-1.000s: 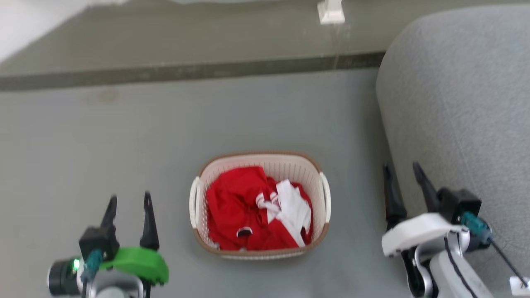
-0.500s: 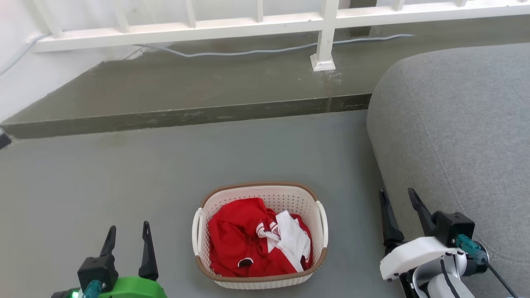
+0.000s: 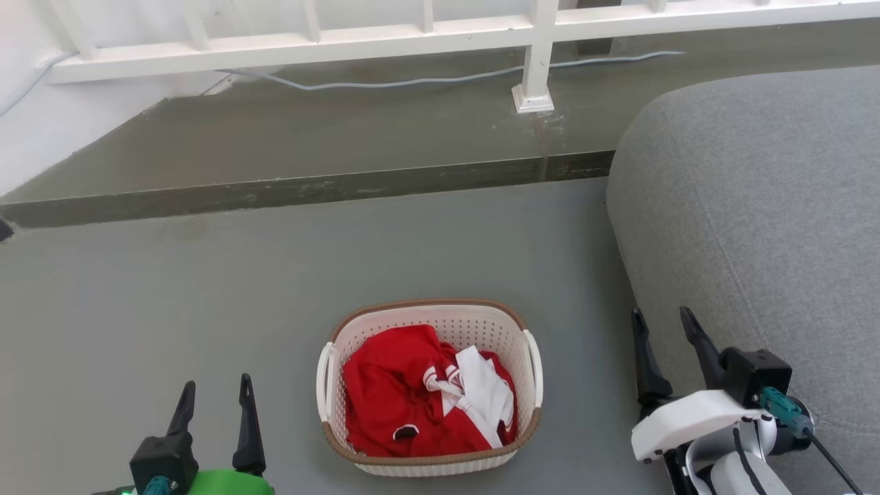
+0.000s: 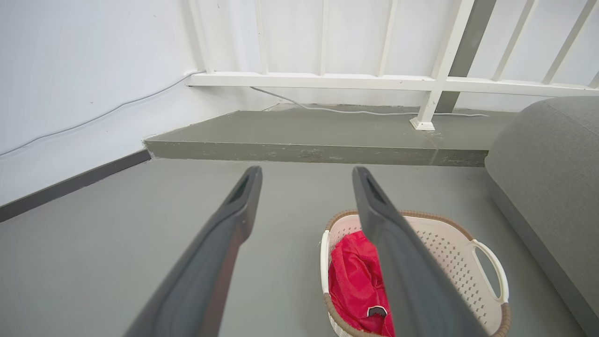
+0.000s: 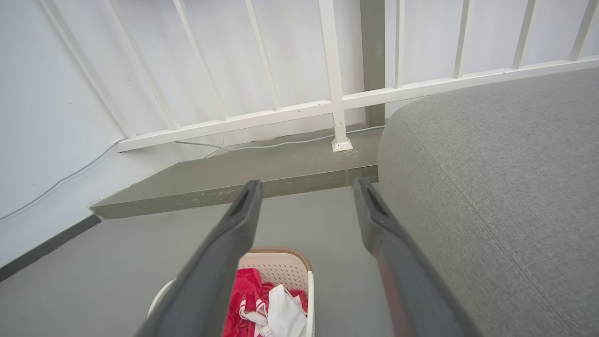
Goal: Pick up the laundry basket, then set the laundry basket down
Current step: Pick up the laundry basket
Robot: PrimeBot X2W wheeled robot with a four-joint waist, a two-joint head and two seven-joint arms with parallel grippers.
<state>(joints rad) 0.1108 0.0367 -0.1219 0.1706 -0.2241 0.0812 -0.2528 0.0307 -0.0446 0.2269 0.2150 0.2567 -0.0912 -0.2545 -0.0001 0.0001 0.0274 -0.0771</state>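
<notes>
Well, the laundry basket [image 3: 440,323] sits on the grey floor [image 3: 172,302] between the two arms, touching neither, with red and white clothes [image 3: 385,385] heaped inside. The left gripper [image 3: 216,382] hangs off to its left, fingers apart and holding nothing. The right gripper [image 3: 660,313] hovers to its right, fingers likewise spread, just beside the grey sofa [image 3: 756,206].

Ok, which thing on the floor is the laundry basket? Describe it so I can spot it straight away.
Start at the big grey sofa on the right; on the grey floor just left of it, between the left gripper and right gripper, sits the laundry basket. It is cream-white perforated plastic with a brown woven-look rim and white loop handles, holding red and white clothes.
</notes>
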